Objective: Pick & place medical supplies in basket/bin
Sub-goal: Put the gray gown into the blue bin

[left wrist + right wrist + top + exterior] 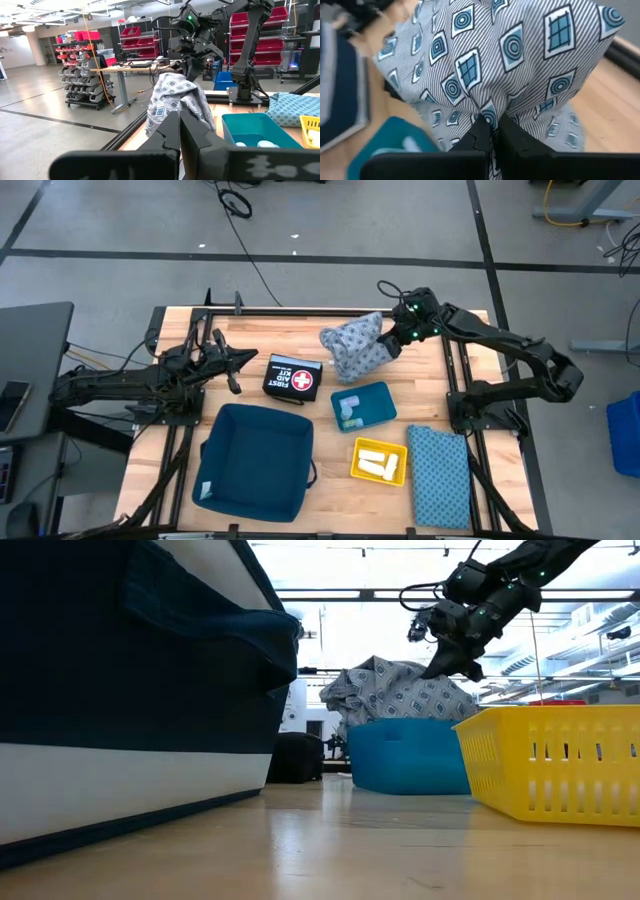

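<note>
The right tool (pixel 397 340) is clamped on the grey-blue patterned cloth bundle (pixel 352 348), its two dark fingers (pixel 490 131) pressed together with a fold of the striped, square-and-circle printed fabric pinched between them. In the low view the bundle hangs below the right tool (pixel 447 658) and bulges out behind the teal bin (pixel 405 755), its lower part hidden by the bin's wall, so whether it touches the worktop (pixel 250 340) cannot be told there. From above, the bundle spreads away from the right tool toward the black first aid kit (pixel 294 376), and the teal bin (pixel 377 412) lies just beside it, with small pale items (pixel 347 408) inside. Beyond the teal bin from the tool sits the yellow basket (pixel 360 470) holding short white rolls (pixel 378 461), and next to that the flat blue patterned cloth (pixel 438 475) lies spread on the worktop. The large dark blue bin (pixel 253 460) stands well apart from the right tool, on the far side of the kit.

The left tool (pixel 235 365) waits over the worktop's opposite side, its fingers (pixel 192 132) closed together on nothing, pointing toward the first aid kit.
</note>
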Tool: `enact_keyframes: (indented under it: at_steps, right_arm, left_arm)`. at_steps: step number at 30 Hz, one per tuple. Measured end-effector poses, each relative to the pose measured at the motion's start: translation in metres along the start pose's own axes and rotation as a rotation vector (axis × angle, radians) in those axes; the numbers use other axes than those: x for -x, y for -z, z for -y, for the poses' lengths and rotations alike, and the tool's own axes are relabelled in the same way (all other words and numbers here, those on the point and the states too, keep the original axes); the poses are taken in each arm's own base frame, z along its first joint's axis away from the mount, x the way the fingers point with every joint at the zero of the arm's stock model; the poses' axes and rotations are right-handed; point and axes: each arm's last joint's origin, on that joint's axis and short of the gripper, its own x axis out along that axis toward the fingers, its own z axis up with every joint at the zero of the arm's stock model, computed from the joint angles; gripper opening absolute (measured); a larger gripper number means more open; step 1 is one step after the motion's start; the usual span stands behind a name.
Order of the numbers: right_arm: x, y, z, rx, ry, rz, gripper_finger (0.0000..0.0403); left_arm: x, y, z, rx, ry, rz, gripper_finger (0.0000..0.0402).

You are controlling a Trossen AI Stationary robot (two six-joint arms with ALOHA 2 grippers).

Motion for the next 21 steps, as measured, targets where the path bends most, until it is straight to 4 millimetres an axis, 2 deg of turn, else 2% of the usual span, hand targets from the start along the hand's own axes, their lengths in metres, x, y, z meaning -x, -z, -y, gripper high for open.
enact_keyframes:
  at_steps: [5,12,15,21]
  right_arm:
    - [-0.007,0.000,0.007,0.028,0.104,-0.014,0.0010]
    - [-0.034,0.009,0.025,0.022,0.182,-0.150,0.0014]
    - [-0.041,0.011,0.029,0.101,0.235,-0.182,0.0039]
    - [-0.037,0.006,0.029,0.219,0.318,-0.140,0.0100]
  left_arm:
    - [0.000,0.000,0.000,0.000,0.000,0.000,0.0000]
    - [0.000,0.000,0.000,0.004,0.000,0.001,0.0000]
    - [0.000,0.000,0.000,0.004,0.000,0.001,0.0000]
    - [0.000,0.000,0.000,0.004,0.000,0.001,0.0000]
